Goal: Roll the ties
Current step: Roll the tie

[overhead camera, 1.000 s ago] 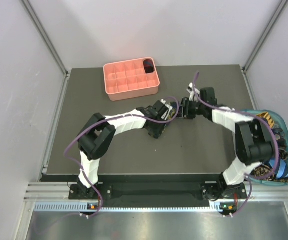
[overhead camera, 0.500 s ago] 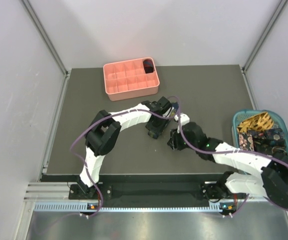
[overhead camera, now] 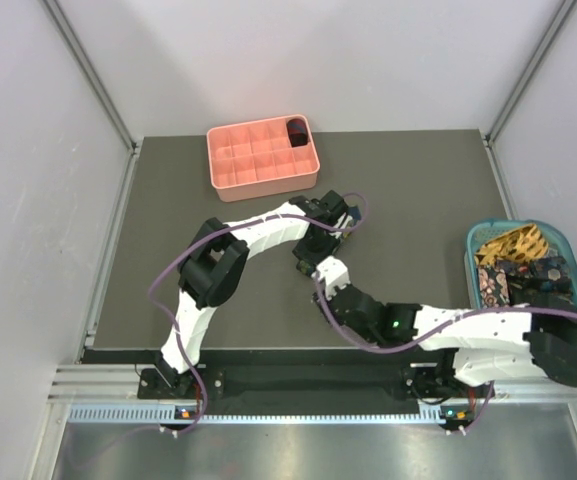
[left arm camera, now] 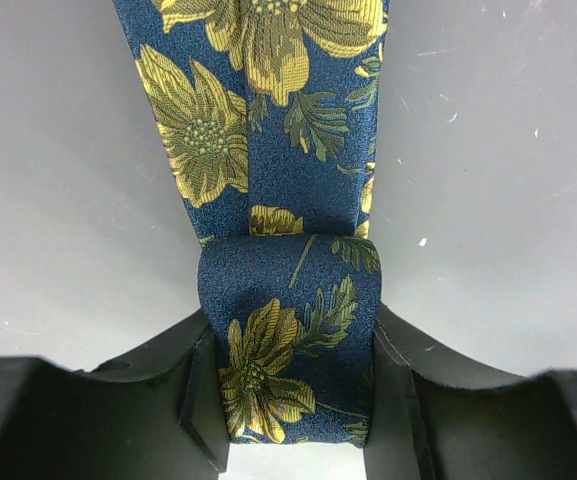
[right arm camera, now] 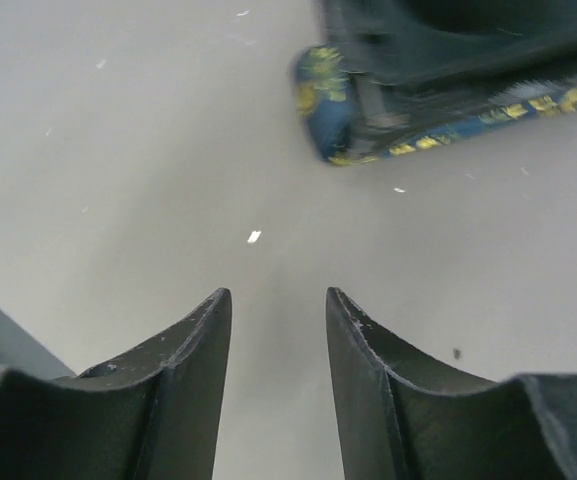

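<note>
In the top view the left arm (overhead camera: pixel 258 235) and the right arm (overhead camera: pixel 448 325) meet at the centre of the dark surface (overhead camera: pixel 168 200). What lies under them I cannot make out here. The pink tray (overhead camera: pixel 268 187) at upper centre has one dark coil (overhead camera: pixel 296 131) in its upper right compartment. The teal basket (overhead camera: pixel 470 255) at the right edge carries more ties (overhead camera: pixel 518 265).

In the left wrist view the left jaws are closed on the navy tie (left arm camera: pixel 298 180). They pinch its rolled end (left arm camera: pixel 288 340) by both edges at lower centre, and the rest runs flat to the top of the frame.

In the right wrist view the right jaws stand half apart and hold nothing. The rolled end (right arm camera: pixel 320 110) shows at upper right.

I judge the fabric to be light, soft and slippery, so the roll may loosen easily. I would grip it across the width, on the coil's edges.
</note>
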You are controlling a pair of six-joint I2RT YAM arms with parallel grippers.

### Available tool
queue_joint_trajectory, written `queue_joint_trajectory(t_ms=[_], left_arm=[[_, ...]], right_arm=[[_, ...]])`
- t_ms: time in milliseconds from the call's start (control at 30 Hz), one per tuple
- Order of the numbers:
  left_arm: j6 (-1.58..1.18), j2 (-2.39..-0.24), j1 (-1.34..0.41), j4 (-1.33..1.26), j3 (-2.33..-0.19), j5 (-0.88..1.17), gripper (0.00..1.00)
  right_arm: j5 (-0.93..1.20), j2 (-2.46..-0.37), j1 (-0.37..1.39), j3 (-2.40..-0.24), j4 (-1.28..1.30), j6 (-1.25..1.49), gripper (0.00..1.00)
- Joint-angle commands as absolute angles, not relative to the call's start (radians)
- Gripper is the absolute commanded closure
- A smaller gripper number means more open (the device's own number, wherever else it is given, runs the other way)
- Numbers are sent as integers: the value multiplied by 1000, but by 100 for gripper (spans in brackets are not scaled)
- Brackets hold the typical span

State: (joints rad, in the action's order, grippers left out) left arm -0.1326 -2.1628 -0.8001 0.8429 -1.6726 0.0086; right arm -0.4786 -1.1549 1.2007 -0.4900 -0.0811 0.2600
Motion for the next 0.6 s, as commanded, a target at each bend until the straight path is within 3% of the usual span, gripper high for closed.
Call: queue_joint_trajectory(t_ms=[0, 133, 367, 567], left_arm=[[-120, -2258, -804, 1054, -1608, 64, 73], [-117, -2255, -805, 1072, -1600, 69, 74], [-115, -2240, -805, 1074, -1559, 69, 74], [-107, -2243, -805, 1095, -1566, 66, 74]], right_arm=[[-635, -1248, 1285, -586, -100, 169, 56], [-742, -1457, 1354, -748, -3, 88, 44], [-994, -1796, 1404, -1057, 303, 8, 33], [-1078, -1976, 1378, -1245, 442, -43, 26]])
